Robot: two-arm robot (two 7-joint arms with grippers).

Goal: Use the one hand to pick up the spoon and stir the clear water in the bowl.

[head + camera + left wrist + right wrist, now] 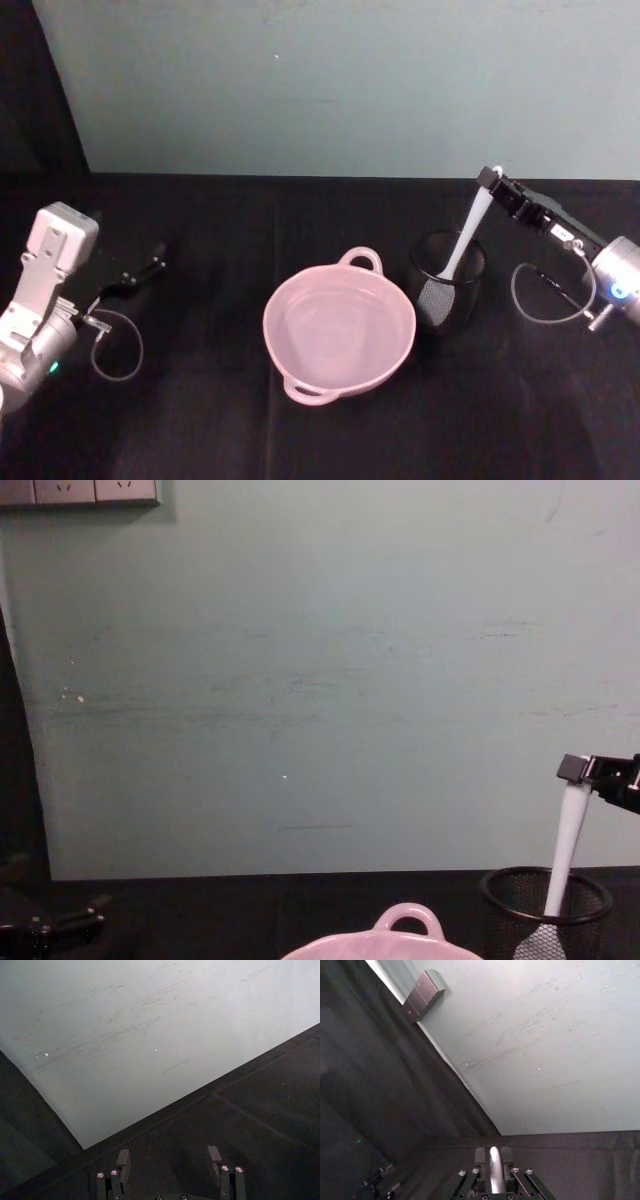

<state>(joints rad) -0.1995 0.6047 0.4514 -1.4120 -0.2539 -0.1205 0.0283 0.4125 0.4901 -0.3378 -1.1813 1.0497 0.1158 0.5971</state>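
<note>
- The bowl (338,330) sits nearest on the black table (220,420), clear water inside.
- Just right of the bowl, the black mesh cup (447,280) holds the spoon's (468,235) head.
- Above the cup, the right gripper (490,178) has its jaws closed on the spoon's handle tip.
- Far left of the bowl, the left gripper (170,1162) rests with jaws wide apart, holding nothing.

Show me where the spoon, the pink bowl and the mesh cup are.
spoon (470,232), head view, mid handle above the cup rim.
pink bowl (290,303), head view, left rim.
mesh cup (590,888), chest view, right side of the rim.
</note>
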